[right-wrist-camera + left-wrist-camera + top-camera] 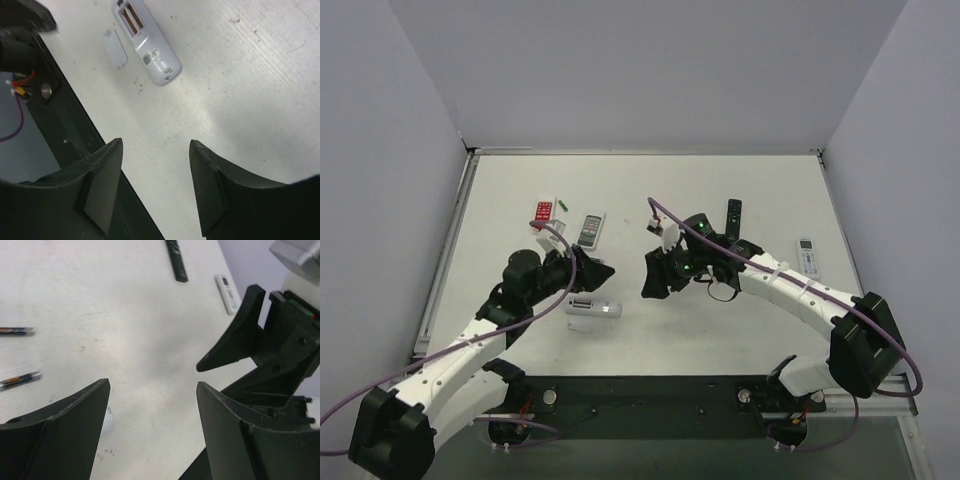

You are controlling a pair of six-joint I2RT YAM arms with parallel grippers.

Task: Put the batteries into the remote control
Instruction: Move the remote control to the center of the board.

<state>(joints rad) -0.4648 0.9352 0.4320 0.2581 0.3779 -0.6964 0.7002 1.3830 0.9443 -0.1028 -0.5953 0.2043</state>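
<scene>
Right wrist view: remote control (pixel 145 40) lies back-up on the scuffed white worktop (pixel 240 75) near its near edge, left of centre, recess open, loose cover (pixel 114 48) just beside. Two batteries (pixel 20 380) lie apart on open surface; pale walls (pixel 650 70) close three sides. Above bare worktop, left gripper (pixel 152 385) and right gripper (pixel 155 142) hang with fingers spread.

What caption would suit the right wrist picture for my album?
Open right gripper poised near the white remote control, battery recess exposed, its cover lying beside it.
</scene>
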